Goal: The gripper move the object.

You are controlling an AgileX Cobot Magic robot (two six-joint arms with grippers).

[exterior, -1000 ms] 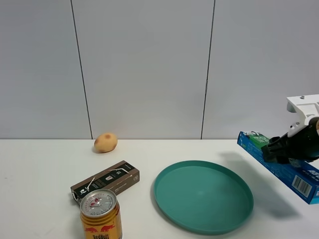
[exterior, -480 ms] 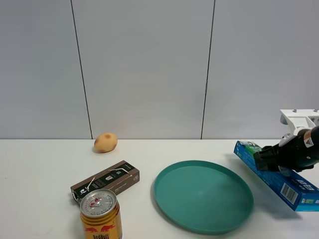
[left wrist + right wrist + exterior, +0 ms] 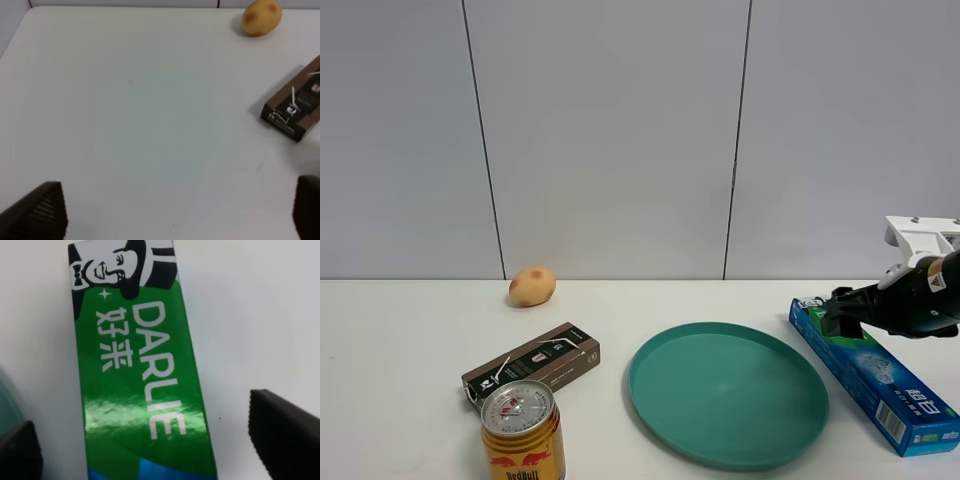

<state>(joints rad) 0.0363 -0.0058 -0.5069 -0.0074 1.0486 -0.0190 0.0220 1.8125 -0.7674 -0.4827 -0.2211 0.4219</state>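
The right gripper hangs spread over the DARLIE toothpaste carton, one black finger clear on each side and neither touching it, so the carton is released. It lies flat on the white table under the jaws (green panel and lettering facing up), with the teal plate just beside it. The left gripper also stands wide apart over bare table; ahead of it lie a dark brown box and, farther off, what looks like a potato. A Red Bull can stands near the box.
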